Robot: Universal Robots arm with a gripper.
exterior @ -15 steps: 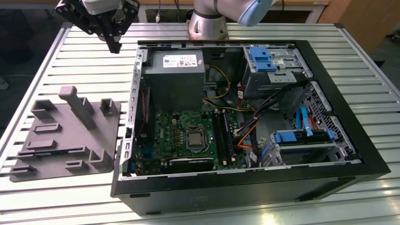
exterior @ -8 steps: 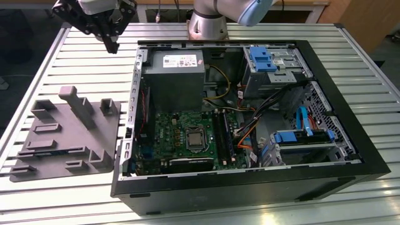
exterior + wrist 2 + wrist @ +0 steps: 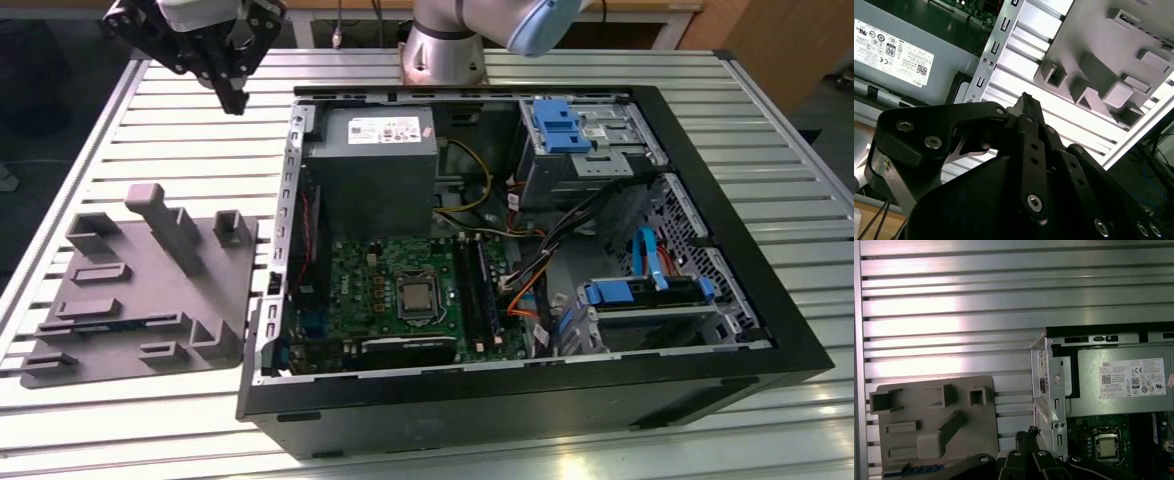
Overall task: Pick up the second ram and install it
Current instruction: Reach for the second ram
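My gripper (image 3: 238, 100) hangs high over the slatted table, beyond the grey tray (image 3: 127, 292) and off the open computer case's far corner on the exterior view's left. Its fingers taper together to one point with nothing between them, as seen in both wrist views (image 3: 1026, 97) (image 3: 1029, 432). A slim dark stick with a bluish edge, the second ram (image 3: 110, 320), lies flat in a recess of the tray, well below and apart from the gripper. The first wrist view shows its edge (image 3: 914, 469). The long black memory slots (image 3: 483, 290) run beside the processor (image 3: 416, 297).
The open computer case (image 3: 534, 385) fills the table's middle and the exterior view's right. Inside it are a grey power supply (image 3: 374, 150), cables and blue drive brackets (image 3: 561, 125). The tray's raised blocks (image 3: 174, 225) stand upright. The arm's base (image 3: 447, 50) sits behind the case.
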